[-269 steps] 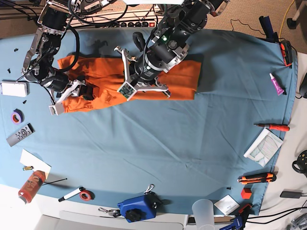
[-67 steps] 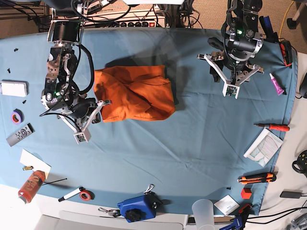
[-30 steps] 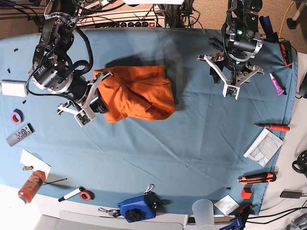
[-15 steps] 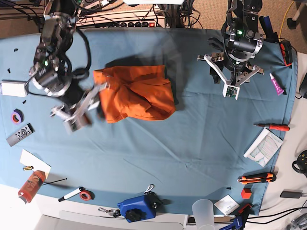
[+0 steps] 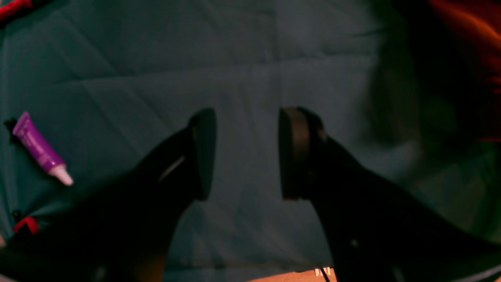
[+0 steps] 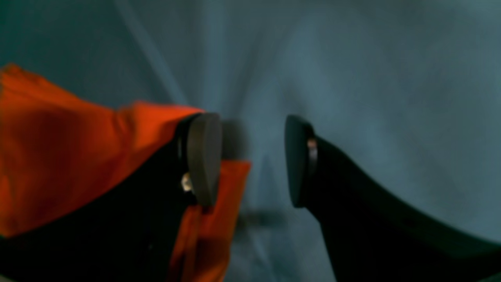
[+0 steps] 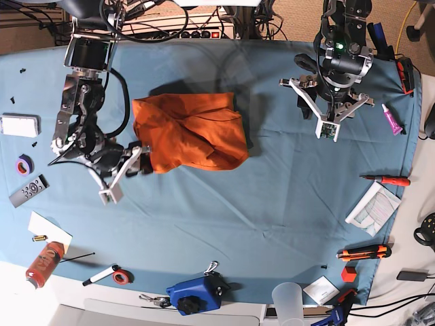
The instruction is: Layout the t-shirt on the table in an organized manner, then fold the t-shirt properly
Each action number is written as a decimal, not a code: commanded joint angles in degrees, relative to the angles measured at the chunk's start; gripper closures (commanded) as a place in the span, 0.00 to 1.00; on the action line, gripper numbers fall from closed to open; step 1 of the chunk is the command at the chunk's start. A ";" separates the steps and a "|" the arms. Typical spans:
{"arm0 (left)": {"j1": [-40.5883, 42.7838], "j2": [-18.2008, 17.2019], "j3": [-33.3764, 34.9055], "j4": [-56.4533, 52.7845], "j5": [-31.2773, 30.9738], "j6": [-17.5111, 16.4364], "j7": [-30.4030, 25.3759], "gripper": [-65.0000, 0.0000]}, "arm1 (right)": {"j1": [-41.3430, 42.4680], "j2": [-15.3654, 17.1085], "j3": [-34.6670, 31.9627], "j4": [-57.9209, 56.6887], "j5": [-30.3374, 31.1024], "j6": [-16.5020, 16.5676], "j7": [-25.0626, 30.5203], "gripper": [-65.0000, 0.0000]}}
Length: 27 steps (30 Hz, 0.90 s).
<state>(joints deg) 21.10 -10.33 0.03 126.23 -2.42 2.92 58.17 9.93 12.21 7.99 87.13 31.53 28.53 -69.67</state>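
The right gripper hangs over the table with its jaws spread and nothing between them; blue-teal cloth and a corner of the t-shirt show in the gap. The t-shirt lies just beside and partly under one finger, a bright orange edge reaching into view in the gap, though the blur hides whether fabric and pad touch. In the base view this gripper sits just off the lower corner of the t-shirt on that view's left side, angled down toward the cloth.

The t-shirt itself is a folded, roughly rectangular bundle with creases crossing its middle, resting flat on the table well inside its edges.

Far from the t-shirt, toward the table's other end, the left gripper hovers with its jaws likewise spread and empty. Its wrist view shows both dark pads apart over bare cloth, with a purple tube lying off to one side. That tube lies near the table's edge, farther from the t-shirt than the left gripper is
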 commanded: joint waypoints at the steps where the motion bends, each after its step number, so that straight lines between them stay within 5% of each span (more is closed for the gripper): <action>1: -0.15 -0.13 -0.04 1.11 0.22 0.00 -1.22 0.62 | 1.46 0.63 0.20 0.59 1.60 0.35 0.04 0.59; 5: -0.15 -0.13 -0.04 1.11 0.22 0.00 -1.22 0.62 | 1.49 0.63 0.22 0.55 7.19 2.95 -1.70 0.63; 13: -0.15 -0.13 -0.04 1.11 0.22 0.00 -1.25 0.62 | 1.49 0.63 0.22 0.57 10.03 4.46 -5.03 1.00; 16: -0.15 -0.13 -0.04 1.11 0.22 0.00 -1.25 0.62 | 1.49 0.66 0.22 1.14 10.54 7.30 -5.84 1.00; 27: -0.15 0.02 -0.07 1.11 0.24 0.02 -1.22 0.62 | -2.54 0.66 0.22 19.87 20.70 9.14 -10.33 1.00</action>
<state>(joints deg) 21.12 -10.26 0.03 126.23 -2.44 2.92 58.17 6.33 12.36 8.08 106.15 51.00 37.52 -81.06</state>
